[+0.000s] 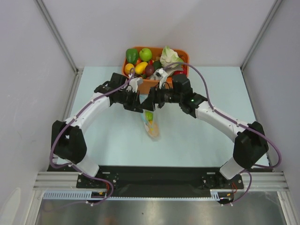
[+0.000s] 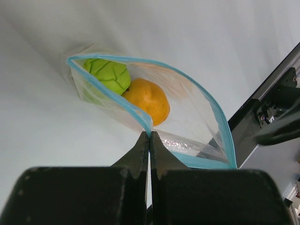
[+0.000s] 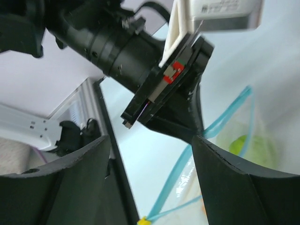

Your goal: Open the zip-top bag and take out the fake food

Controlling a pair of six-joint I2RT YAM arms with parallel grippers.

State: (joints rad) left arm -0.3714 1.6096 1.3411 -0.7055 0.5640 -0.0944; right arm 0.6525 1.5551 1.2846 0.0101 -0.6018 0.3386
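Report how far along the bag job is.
Done: the zip-top bag has its mouth gaping open. In hand: the left gripper is shut on one side of the blue zip strip, and the right gripper, jaws open, sits close to the mouth, holding nothing. Left: the lime-green fruit and the orange fruit lie inside the bag; nothing is out yet.

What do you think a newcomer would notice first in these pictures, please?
First, the zip-top bag gaping open in the left wrist view, its blue strip pinched by the shut left gripper, a lime-green fruit and an orange fruit inside. From above, the two grippers meet at the bag mid-table, the right gripper open beside it. Behind them, an orange tub heaped with bright toy produce sits at the far edge.
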